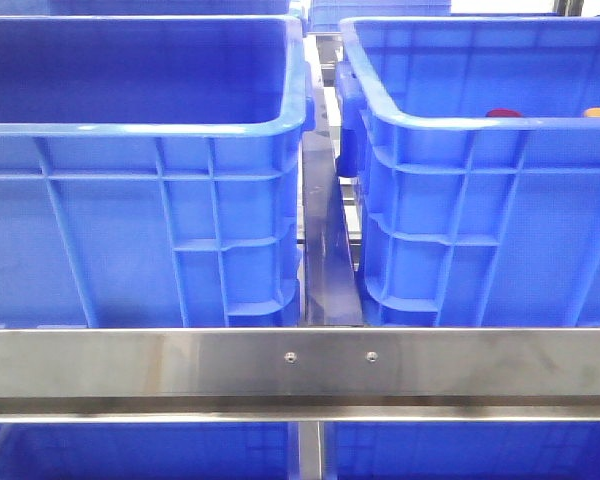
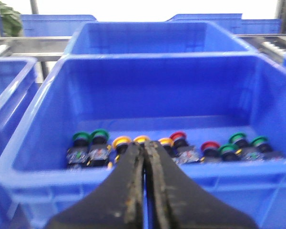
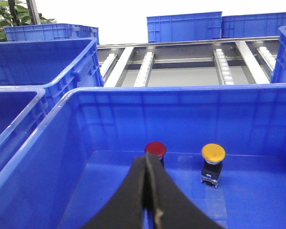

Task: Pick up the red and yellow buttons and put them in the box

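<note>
Closed, empty right gripper [image 3: 148, 191] above the box [image 3: 62, 138], red button [image 3: 155, 149] just ahead and yellow button [image 3: 213, 152] ahead to one side; descending without opening would likely topple the red button.

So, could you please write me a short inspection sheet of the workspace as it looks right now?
Surface: steel rail fronting a roller rack.
Job's things: red button and yellow button stand upright, apart, on the floor of the box.
Clutter: row of green, yellow and red buttons in a second crate; a third crate shows no contents.
Grippers: left gripper shut, empty; right gripper shut, empty.
Cables: nothing seen.
Surroundings: more blue crates, a plant.
</note>
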{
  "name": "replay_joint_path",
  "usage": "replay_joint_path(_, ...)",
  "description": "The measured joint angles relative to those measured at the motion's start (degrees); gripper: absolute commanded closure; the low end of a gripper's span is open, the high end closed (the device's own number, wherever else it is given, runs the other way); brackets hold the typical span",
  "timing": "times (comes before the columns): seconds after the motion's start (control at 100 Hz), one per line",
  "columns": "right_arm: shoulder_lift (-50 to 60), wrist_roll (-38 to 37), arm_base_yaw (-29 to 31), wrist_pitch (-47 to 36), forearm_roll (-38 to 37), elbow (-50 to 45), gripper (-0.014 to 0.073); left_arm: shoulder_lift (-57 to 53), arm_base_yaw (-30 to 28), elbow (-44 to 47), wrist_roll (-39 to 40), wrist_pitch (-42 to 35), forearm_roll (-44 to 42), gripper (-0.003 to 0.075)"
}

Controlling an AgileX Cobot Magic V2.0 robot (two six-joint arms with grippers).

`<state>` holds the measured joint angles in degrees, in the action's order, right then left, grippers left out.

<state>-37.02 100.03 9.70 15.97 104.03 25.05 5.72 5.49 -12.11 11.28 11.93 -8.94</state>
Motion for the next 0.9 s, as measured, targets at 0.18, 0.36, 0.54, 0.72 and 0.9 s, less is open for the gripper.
replay_joint_path(0.18, 0.0, 0.0, 0.0, 0.0, 0.0, 0.0, 0.0709, -5.96, -2.71, 6.75, -0.09, -1.42, 0.0, 0.0739)
replay_joint_path(0.36, 0.09, 0.0, 0.0, 0.1, 0.0, 0.0, 0.0709, -6.06, -3.05, 11.37, -0.09, -1.99, 0.0, 0.0739)
replay_joint_path(0.54, 0.09, 0.0, 0.0, 0.1, 0.0, -0.14, 0.0709, -6.06, -3.09, 12.41, -0.09, -6.42, 0.0, 0.0739)
replay_joint_path(0.72, 0.09, 0.0, 0.0, 0.23, 0.0, -0.14, 0.0709, -6.06, -3.09, 12.41, -0.12, -9.49, 0.0, 0.0739)
replay_joint_path(0.9, 0.09, 0.0, 0.0, 0.23, 0.0, -0.14, 0.0709, -6.06, -3.09, 12.41, -0.12, -9.81, 0.0, 0.0739)
